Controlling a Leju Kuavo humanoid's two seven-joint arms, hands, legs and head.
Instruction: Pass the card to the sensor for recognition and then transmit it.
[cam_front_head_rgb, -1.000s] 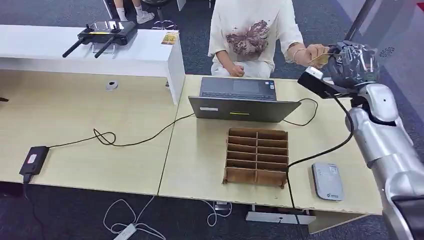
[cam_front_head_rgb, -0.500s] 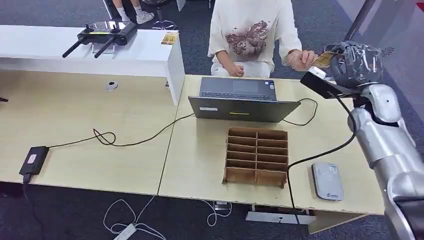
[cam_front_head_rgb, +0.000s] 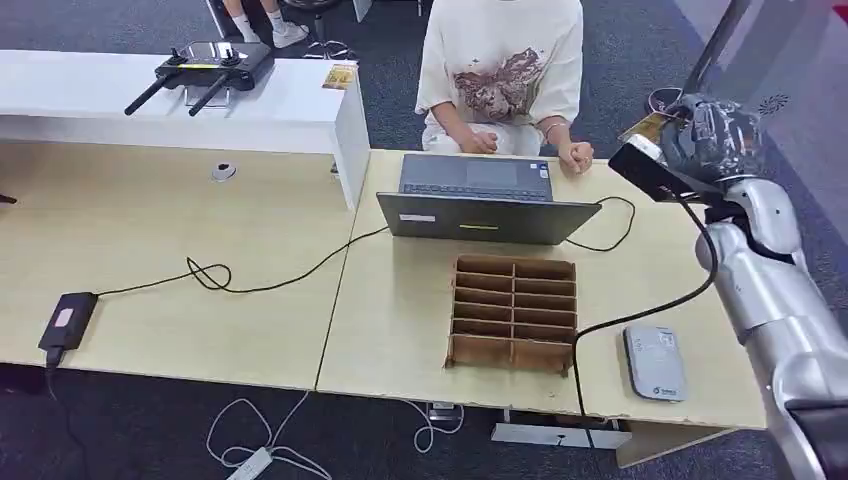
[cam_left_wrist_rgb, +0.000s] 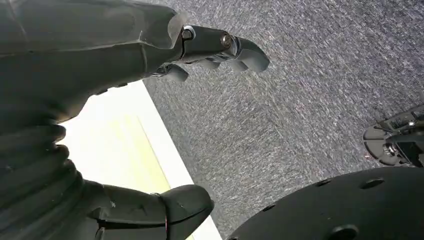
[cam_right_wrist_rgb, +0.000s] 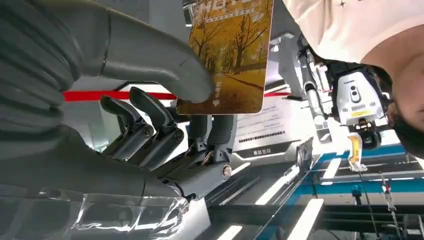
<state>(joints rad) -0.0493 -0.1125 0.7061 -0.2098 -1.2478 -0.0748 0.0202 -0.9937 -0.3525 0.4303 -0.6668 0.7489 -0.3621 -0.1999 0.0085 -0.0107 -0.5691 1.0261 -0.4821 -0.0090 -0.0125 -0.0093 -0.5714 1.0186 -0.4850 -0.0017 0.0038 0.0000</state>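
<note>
**Card held up at the right end of the desk**

From my seat I see a pale wood desk (cam_front_head_rgb: 150, 250) on dark grey carpet (cam_front_head_rgb: 120, 440). My left hand (cam_left_wrist_rgb: 150, 65) hangs over the carpet, fingers apart and holding nothing. Mid-desk sit a laptop (cam_front_head_rgb: 485, 200) and a cardboard divider tray (cam_front_head_rgb: 513, 312), a person (cam_front_head_rgb: 500, 70) seated behind them. A grey reader (cam_front_head_rgb: 655, 362) lies further right. My right hand (cam_front_head_rgb: 712, 135) pinches the card (cam_right_wrist_rgb: 231, 55) above the desk's far right corner.

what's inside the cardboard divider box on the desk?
In the head view the cardboard divider box shows two columns of slots with no cards visible. The angle is oblique, so the dividers hide the bottoms of the slots. The card is pinched in the right hand.
</note>
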